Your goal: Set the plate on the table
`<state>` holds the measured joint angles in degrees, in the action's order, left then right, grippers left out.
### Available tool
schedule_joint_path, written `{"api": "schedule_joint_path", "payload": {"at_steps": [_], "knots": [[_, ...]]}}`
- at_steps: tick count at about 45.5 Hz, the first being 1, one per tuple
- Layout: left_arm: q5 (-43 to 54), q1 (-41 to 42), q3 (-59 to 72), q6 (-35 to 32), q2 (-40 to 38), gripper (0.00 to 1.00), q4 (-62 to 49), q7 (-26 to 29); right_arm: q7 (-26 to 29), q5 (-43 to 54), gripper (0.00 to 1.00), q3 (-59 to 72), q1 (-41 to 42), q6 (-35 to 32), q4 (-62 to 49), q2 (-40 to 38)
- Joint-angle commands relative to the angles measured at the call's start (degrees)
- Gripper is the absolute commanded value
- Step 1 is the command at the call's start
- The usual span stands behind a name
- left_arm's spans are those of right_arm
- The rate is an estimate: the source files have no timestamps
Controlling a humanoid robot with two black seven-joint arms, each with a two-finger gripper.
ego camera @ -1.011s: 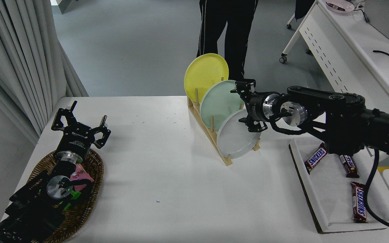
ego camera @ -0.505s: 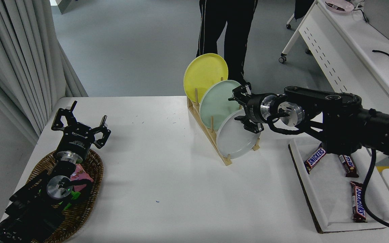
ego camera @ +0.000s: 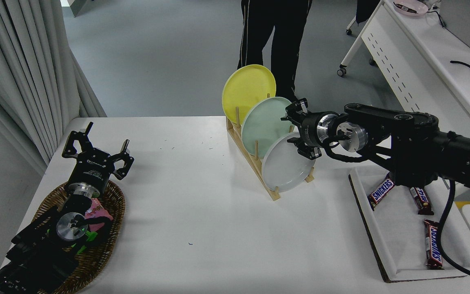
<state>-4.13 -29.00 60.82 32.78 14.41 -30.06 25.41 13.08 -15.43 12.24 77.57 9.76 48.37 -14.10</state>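
The pale grey-white plate (ego camera: 286, 168) stands on edge in the front slot of a wooden rack (ego camera: 255, 163) on the white table (ego camera: 202, 212). A mint green plate (ego camera: 264, 124) and a yellow plate (ego camera: 246, 90) stand behind it. My right gripper (ego camera: 299, 130) is open at the grey plate's upper right rim. Its upper finger lies over the mint plate's right edge and its lower finger over the grey plate's rim. I cannot tell if it touches the plate. My left gripper (ego camera: 96, 152) is open and parked at the lower left.
A wicker basket (ego camera: 96, 245) with small items lies under the left arm. A white tray (ego camera: 406, 232) with several Snickers bars sits at the right. A person's legs (ego camera: 273, 36) stand behind the rack. A white desk (ego camera: 422, 61) stands at the far right.
My right gripper shifted a little left toward the plates, then slightly back right and up. The plates and the left arm have not moved.
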Motion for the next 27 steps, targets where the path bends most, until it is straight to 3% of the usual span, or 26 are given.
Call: {"api": "schedule_joint_path", "payload": {"at_steps": [1, 14, 27], "knots": [[0.0, 0.0, 0.0, 0.0, 0.0, 1.00, 0.0, 0.0, 0.0, -0.2, 0.48, 0.0, -0.1, 0.3, 0.1, -0.2], [0.0, 0.0, 0.0, 0.0, 0.0, 1.00, 0.0, 0.0, 0.1, -0.2, 0.38, -0.1, -0.8, 0.1, 0.2, -0.2], [0.0, 0.0, 0.0, 0.0, 0.0, 1.00, 0.0, 0.1, 0.1, -0.5, 0.38, -1.7, -2.1, 0.1, 0.4, -0.3]]}}
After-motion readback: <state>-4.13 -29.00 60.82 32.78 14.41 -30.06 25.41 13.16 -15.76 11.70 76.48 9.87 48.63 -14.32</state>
